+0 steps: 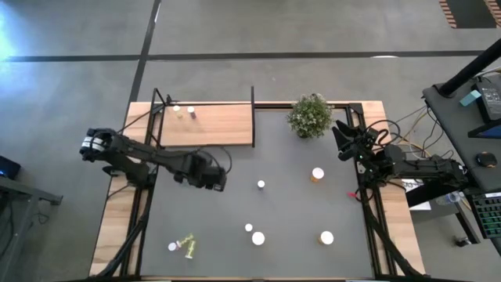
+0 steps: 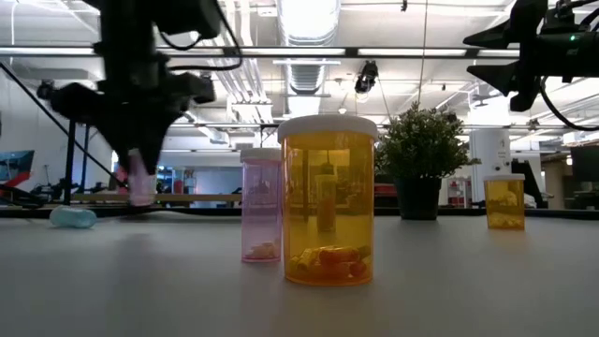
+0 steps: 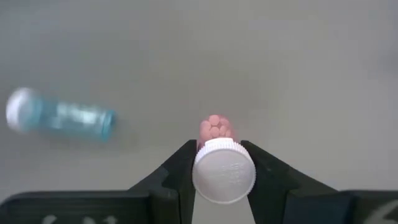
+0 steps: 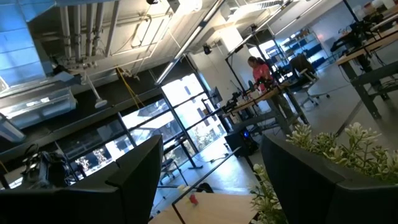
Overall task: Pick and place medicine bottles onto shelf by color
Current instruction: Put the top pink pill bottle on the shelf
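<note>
Now left gripper [image 3: 222,163] clamps pink bottle [image 3: 219,163].

Bright ceiling lights [image 2: 309,19] wash out to white in the low view and leave the arms as dark silhouettes. The orange bottle [image 2: 328,201] glows, lit from behind. From above, the tabletop [image 1: 290,211] is evenly lit with soft, faint shadows. In the left wrist view the blue bottle [image 3: 59,116] is smeared and the tabletop pale. Window glare takes up part of the right wrist view.
</note>
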You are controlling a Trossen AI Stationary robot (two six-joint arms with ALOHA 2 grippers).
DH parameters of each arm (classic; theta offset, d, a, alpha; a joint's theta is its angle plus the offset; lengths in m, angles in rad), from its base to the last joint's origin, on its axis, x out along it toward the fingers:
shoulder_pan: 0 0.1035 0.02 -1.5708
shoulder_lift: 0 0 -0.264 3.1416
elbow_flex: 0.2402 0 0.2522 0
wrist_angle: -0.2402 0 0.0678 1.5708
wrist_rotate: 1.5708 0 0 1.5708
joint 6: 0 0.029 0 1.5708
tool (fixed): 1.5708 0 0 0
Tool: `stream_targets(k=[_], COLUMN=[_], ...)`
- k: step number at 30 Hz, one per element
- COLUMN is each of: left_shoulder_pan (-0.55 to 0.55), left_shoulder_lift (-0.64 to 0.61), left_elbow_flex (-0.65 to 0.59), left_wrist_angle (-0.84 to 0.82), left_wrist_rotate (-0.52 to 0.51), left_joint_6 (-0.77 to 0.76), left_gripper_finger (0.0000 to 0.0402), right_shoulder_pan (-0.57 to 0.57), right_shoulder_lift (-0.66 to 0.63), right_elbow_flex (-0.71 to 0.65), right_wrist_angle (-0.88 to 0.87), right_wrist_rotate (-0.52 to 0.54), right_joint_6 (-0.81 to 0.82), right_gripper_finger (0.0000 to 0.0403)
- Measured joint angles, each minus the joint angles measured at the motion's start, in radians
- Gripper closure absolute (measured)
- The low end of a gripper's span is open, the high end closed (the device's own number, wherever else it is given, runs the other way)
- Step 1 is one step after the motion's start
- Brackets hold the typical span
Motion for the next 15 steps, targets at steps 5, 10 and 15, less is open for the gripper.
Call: stream_targets(k=[5,10,15], left_shoulder_pan=[0.143,0.306,0.462], left_shoulder_lift=[0.0,0.0,0.008], left_elbow_flex=[0.074,0.141,0.196], left_wrist_angle=[-0.001,-0.052,-0.076], left_wrist_rotate=[-0.001,0.004,0.01], left_joint_6=[0.272,0.505,0.741], left_gripper_finger=[0.0309,0.0309,0.031], right_shoulder_pan=[0.0,0.0,0.0], right_shoulder_lift=[0.0,0.0,0.0], right_elbow_flex=[0.0,0.0,0.0], right_wrist_angle=[0.0,0.0,0.0], right_wrist_rotate=[0.0,0.0,0.0], right_joint_6=[0.0,0.0,0.0], right_gripper_finger=[0.0142,0.0142,0.0142])
